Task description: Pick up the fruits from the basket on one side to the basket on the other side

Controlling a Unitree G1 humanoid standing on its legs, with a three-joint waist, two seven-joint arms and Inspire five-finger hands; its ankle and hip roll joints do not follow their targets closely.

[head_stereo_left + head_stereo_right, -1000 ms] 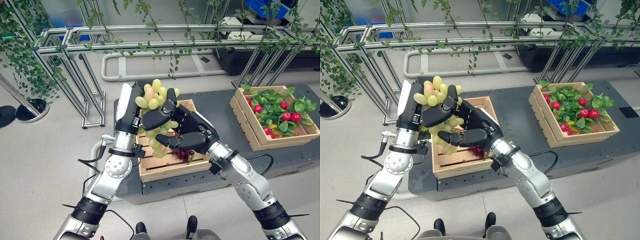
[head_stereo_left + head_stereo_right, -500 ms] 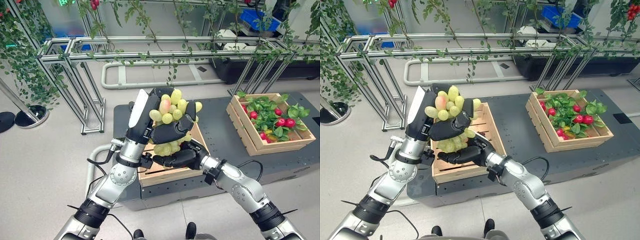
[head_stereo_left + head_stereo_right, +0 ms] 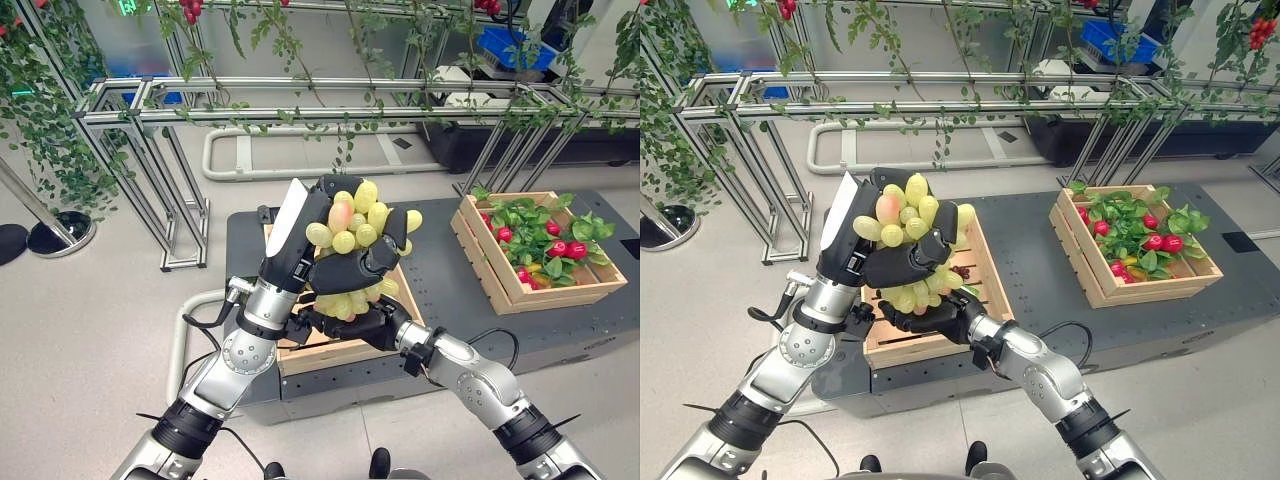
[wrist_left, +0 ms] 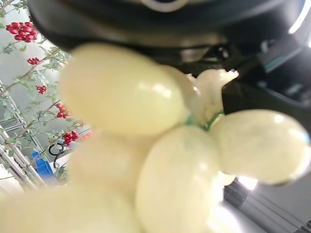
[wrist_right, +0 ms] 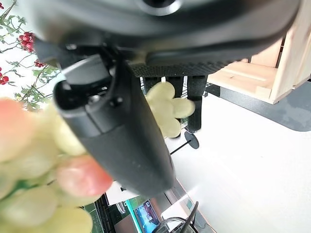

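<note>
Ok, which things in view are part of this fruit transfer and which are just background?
Job:
- green grape bunch, held by left hand, right hand beneath
- near wooden crate
- far wooden crate with red fruit and leaves

Background:
- aluminium frame
- hanging vines
- dark platform

pale green grapes [image 3: 352, 222], tan wooden crates [image 3: 528, 293]

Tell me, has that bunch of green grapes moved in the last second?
Yes. The bunch of green grapes has risen above the near wooden crate, gripped in the left hand.
</note>
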